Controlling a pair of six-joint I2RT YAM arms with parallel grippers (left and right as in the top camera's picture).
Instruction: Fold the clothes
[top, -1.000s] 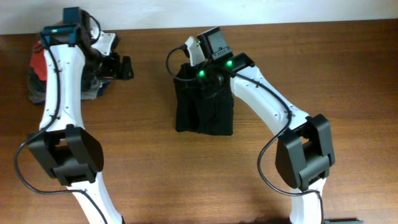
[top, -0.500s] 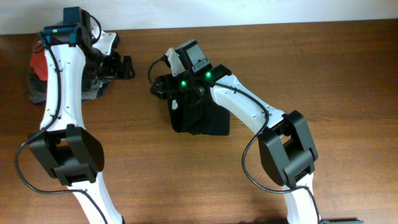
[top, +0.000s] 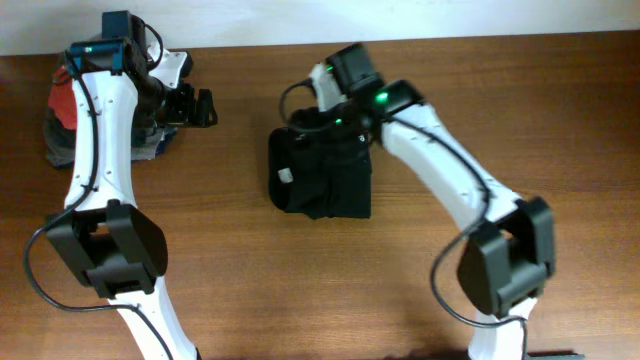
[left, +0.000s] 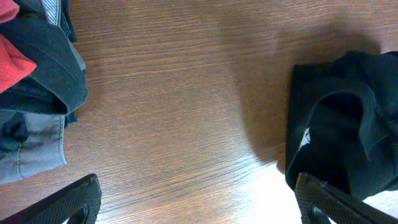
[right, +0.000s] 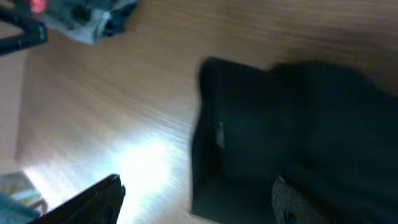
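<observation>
While the black T-shirt (top: 322, 182) lies bunched in a thick bundle just ahead of the right gripper (right: 194, 205), the fold needs squaring up.
Its white label (top: 285, 177) shows ahead of that gripper and loose ridges cross the top. The gripper is spread wide, holding nothing, so smoothing the cloth before pinching one clean edge seems wise. The left gripper (left: 199, 208), also spread and empty, hangs over bare bench (top: 500, 80) between shirt and garment pile (left: 37, 68).

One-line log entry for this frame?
black T-shirt: rough folded bundle | right tool: open, above shirt | left tool: open, empty, beside garment pile
</observation>
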